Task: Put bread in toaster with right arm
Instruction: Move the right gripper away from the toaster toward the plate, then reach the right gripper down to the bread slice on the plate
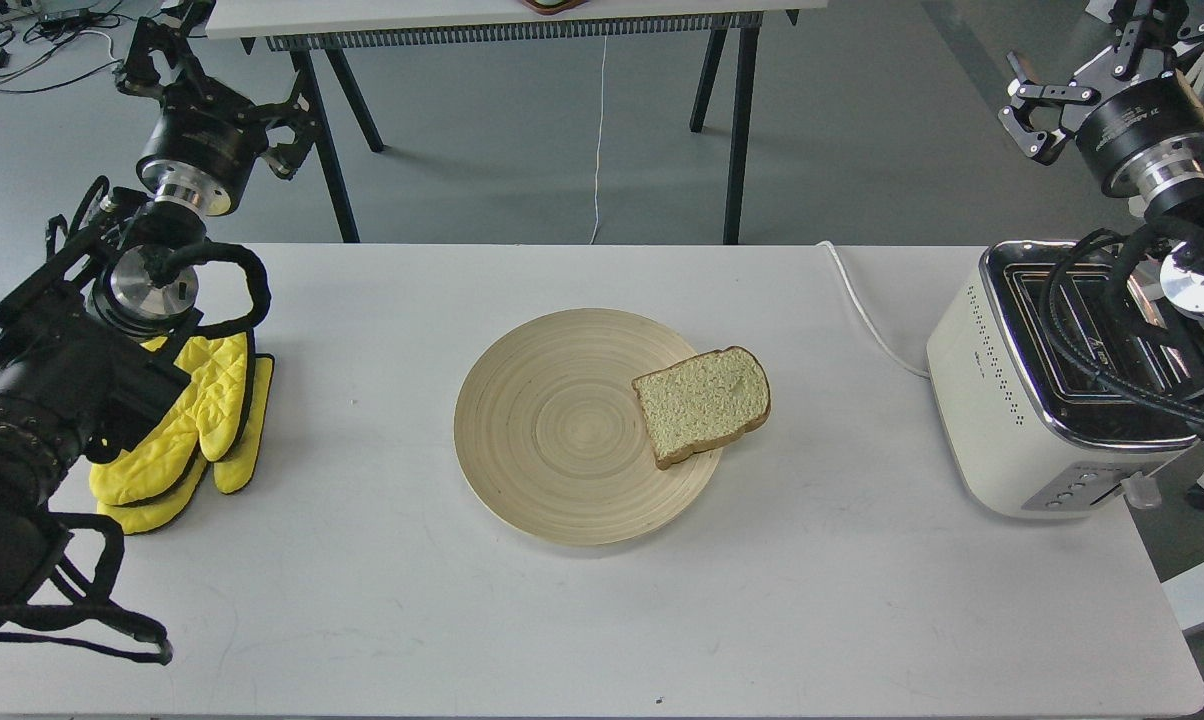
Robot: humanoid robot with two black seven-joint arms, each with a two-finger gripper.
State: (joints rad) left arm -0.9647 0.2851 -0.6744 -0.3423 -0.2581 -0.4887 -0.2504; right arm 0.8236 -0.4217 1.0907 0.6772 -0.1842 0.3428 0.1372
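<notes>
One slice of pale bread (703,403) with a brown crust lies flat on the right rim of a round wooden plate (552,430), its far corner hanging over the edge. The cream-white toaster (1002,400) stands at the table's right end, its chrome top partly hidden behind my right arm's cables. My right gripper (1087,65) hovers high above and behind the toaster, open and empty, far from the bread. My left gripper (217,85) is raised at the far left, open and empty.
Yellow oven mitts (197,430) lie on the table's left side under my left arm. The toaster's white cord (862,305) runs across the back right of the table. Another table (522,25) stands behind on the grey floor.
</notes>
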